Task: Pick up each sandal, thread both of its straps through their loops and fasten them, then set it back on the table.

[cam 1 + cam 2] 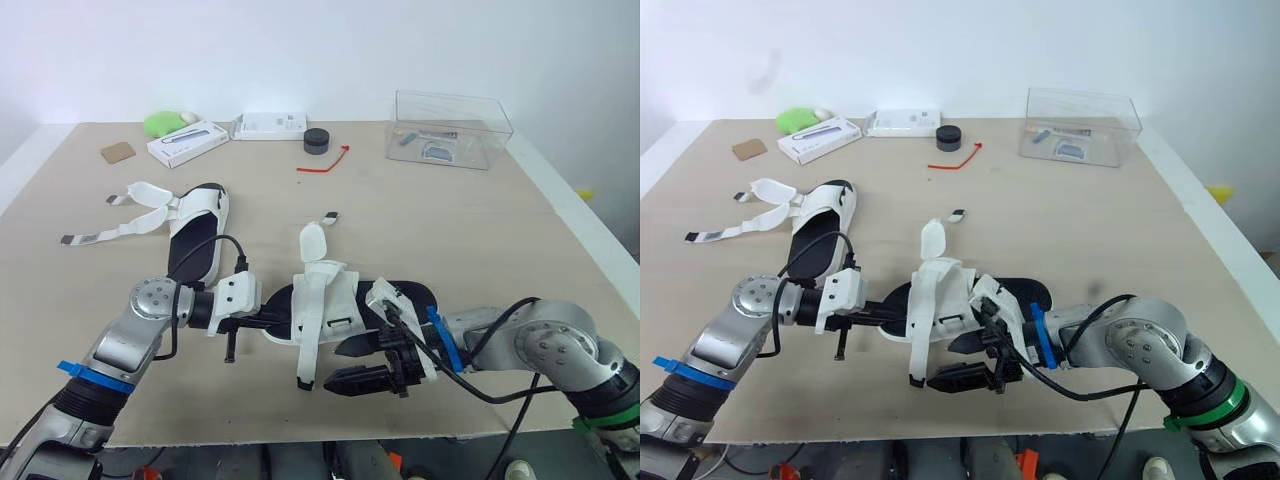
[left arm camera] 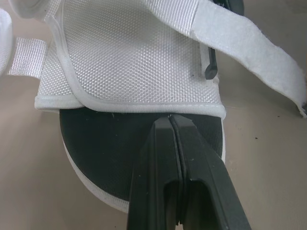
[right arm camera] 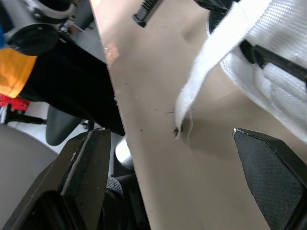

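Flanking sandal [image 1: 335,285]: left tool [image 1: 278,322], right tool [image 1: 334,366].

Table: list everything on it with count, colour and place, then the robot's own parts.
sandals: two, white with black soles; one at the front between the claws, one further back on the left, straps spread loose
clear box: one, see-through, back right
red cord: one, red, back middle
black disc: one, black, back middle
flat pack: one, white, back middle
long box: one, white, back left
green lump: one, green, back left
brown square: one, brown, back left
table: one, beige
left claw: one, black, shut, over the front sandal's sole
right claw: one, black, open, by the front sandal's hanging strap
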`<state>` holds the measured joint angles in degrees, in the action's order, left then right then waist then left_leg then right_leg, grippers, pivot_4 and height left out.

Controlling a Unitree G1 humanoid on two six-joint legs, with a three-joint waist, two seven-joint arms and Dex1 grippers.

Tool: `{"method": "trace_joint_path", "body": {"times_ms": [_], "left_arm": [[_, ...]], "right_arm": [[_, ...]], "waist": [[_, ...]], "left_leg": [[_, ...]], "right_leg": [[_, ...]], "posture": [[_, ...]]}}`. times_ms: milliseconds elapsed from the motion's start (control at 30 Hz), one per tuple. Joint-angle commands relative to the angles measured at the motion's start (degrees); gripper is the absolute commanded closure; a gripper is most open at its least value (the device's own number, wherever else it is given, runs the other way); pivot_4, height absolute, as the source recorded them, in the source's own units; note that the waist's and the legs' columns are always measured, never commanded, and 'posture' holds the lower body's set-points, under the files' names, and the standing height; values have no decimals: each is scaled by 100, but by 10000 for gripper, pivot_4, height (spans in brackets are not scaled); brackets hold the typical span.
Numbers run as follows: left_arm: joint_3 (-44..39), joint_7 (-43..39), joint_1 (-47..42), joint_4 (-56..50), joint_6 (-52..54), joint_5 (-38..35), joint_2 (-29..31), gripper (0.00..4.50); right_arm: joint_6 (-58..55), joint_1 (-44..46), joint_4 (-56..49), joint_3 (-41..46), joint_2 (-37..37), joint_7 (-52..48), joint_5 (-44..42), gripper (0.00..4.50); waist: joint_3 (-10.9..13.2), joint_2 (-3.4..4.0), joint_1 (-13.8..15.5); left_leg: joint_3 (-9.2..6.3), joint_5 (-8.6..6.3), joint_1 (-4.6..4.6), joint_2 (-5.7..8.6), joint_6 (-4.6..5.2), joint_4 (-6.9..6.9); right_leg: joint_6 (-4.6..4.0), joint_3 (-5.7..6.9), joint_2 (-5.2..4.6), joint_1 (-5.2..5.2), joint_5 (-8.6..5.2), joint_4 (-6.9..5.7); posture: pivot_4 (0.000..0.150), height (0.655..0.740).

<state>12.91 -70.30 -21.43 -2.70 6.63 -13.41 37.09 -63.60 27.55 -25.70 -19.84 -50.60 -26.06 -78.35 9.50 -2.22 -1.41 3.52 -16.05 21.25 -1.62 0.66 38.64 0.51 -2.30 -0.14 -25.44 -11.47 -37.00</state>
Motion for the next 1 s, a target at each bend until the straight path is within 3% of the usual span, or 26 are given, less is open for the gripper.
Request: {"method": "trace_joint_path", "body": {"times_ms": [33, 400, 500, 533, 633, 667, 700, 800, 833, 867, 1000], "left_arm": [[-132, 63, -108, 4, 58, -47, 10, 45000], [-89, 88, -170, 67, 59, -37, -84, 45000], [-99, 78, -166, 78, 54, -42, -80, 45000], [-108, 67, -160, 93, 37, -42, -68, 45000], [-113, 58, -169, 130, 9, -27, -55, 45000], [-107, 63, -174, 131, 9, -20, -60, 45000], [-101, 66, -178, 131, 6, -16, -66, 45000], [-90, 65, -184, 131, 0, -13, -75, 45000], [-88, 62, -185, 135, -2, -13, -75, 45000], [-86, 60, -185, 140, -5, -12, -75, 45000], [-84, 56, -174, 164, -30, 1, -67, 45000]], "right_arm": [[-241, 111, -125, 258, 272, 303, -60, 1415], [-867, 307, -1, 524, 1140, 1420, -273, 1415], [-995, 357, 29, 560, 1258, 1616, -352, 8584], [-1037, 380, 44, 565, 1284, 1688, -393, 16115], [-1142, 444, 85, 581, 1371, 1838, -468, 21773], [-1182, 454, 113, 593, 1414, 1899, -503, 24655], [-1226, 455, 138, 587, 1455, 1948, -499, 30410], [-1297, 440, 199, 605, 1517, 2071, -579, 36458], [-1319, 433, 213, 623, 1527, 2113, -625, 42896], [-1339, 423, 226, 642, 1530, 2157, -676, 44883], [-1356, 411, 271, 706, 1524, 2259, -866, 44883]], "waist": [[0, -1, 1], [-3, -6, -1], [-3, -6, -1], [-3, -6, -1], [-3, -6, -2], [-3, -5, -2], [-3, -6, -2], [-3, -6, -2], [-3, -6, -2], [-3, -6, -3], [-3, -6, -2]], "left_leg": [[-1, 0, 0, 0, 0, 0], [-4, 0, 4, 0, 0, 1], [-5, 0, 4, 0, 0, 1], [-5, 0, 5, 0, 0, 1], [-6, 0, 5, 0, 0, 1], [-6, 0, 5, 0, 0, 1], [-6, 0, 6, 0, 0, 1], [-8, 0, 5, 0, 0, 1], [-8, 0, 5, 0, 0, 1], [-7, 0, 6, 0, 1, 1], [-7, 0, 7, 0, 0, 1]], "right_leg": [[0, 1, 0, 0, 0, 0], [0, 3, -1, 0, 1, 1], [0, 4, 0, 0, 1, 1], [0, 4, 0, 0, 1, 1], [0, 5, 0, 0, 1, 1], [0, 4, 0, 0, 1, 2], [0, 4, 0, 0, 1, 2], [0, 6, 0, 0, 1, 1], [0, 6, 0, 0, 1, 1], [0, 5, 0, 0, 1, 1], [0, 5, -1, 0, 1, 2]], "posture": [[1500, 7400], [1500, 7400], [1500, 7400], [1500, 7400], [1500, 7400], [1500, 7400], [1500, 7400], [1500, 7400], [1500, 7400], [1500, 7400], [1500, 7400]]}}
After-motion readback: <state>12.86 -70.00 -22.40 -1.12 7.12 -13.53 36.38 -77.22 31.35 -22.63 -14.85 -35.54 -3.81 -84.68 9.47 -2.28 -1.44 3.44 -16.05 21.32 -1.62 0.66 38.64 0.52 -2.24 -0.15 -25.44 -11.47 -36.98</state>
